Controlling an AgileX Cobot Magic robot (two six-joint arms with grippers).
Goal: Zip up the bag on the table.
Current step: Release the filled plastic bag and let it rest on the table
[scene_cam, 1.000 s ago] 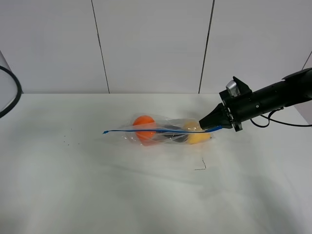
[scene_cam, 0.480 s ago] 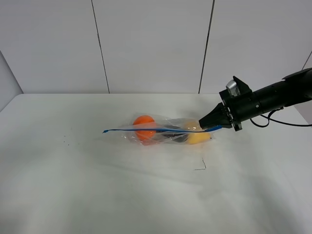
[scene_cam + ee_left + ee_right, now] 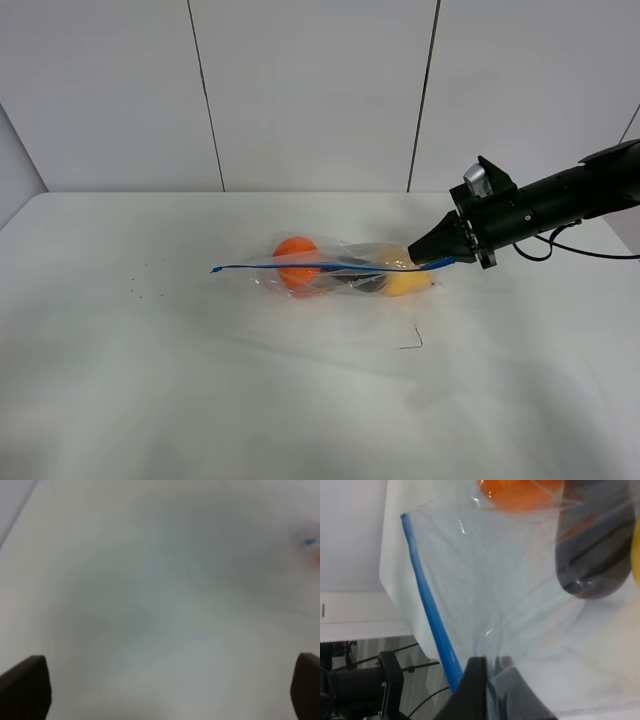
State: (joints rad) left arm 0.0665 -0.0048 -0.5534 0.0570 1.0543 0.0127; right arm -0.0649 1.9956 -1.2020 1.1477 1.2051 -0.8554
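The bag lies central on the table; my right gripper is clenched on the blue strip at its 3 o'clock end; my left gripper hangs released over bare table; the strip looks drawn flat, but I cannot confirm it is sealed toward 9 o'clock.

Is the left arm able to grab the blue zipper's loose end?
Probably yes. The loose end of the blue zipper sticks out over the table, and the right gripper pinches only the other end. The left gripper is open.
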